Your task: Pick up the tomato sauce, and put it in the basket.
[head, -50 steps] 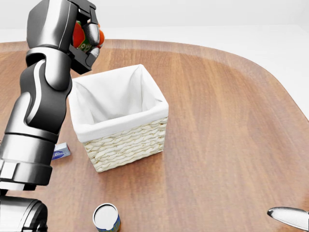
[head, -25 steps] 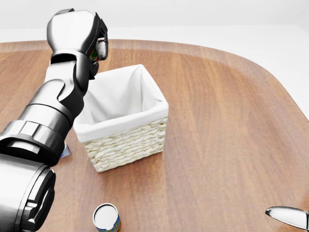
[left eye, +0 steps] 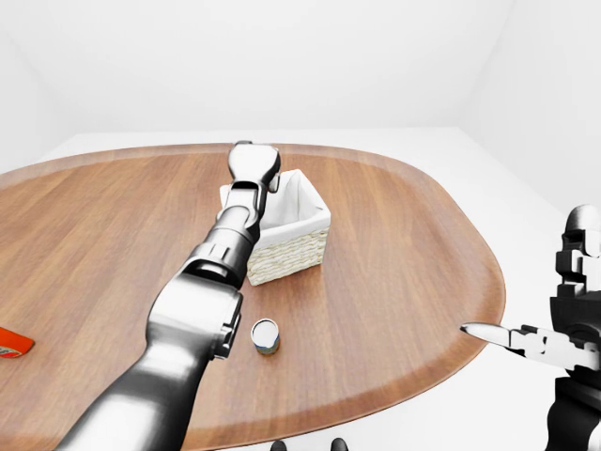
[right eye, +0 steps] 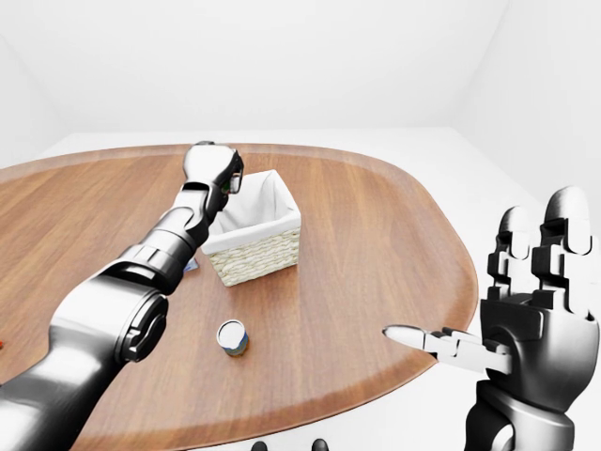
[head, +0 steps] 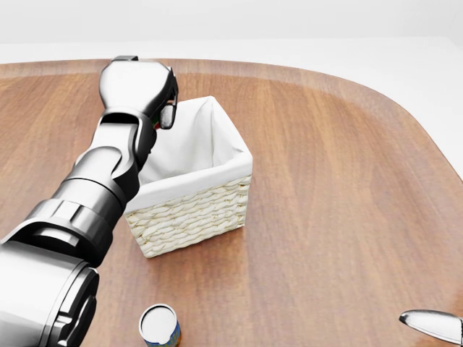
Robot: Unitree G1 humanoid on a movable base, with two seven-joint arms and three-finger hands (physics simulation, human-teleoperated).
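Observation:
My left hand (head: 163, 110) hangs over the left rim of the white-lined wicker basket (head: 217, 168), near its top-left corner in the head view. Its fingers are curled shut on the tomato sauce can (head: 171, 107). Only a thin sliver of the can's red and green label shows between the dark fingers; the knuckles hide the rest. The basket's inside shows only white cloth. My right hand (right eye: 526, 315) stays off the table's right edge, open with its fingers spread, and its thumb tip pokes into the head view's bottom right.
A blue and white can (head: 159, 325) stands upright on the wooden table (head: 333, 188) below the basket. A small blue packet (right eye: 192, 266) lies left of the basket, behind my left arm. A red-orange item (left eye: 11, 343) lies at the table's far left.
My left arm has swung right and down, carrying the can from above the basket's top-left corner to over its rim. The can is now almost hidden behind the hand. The right hand has barely moved.

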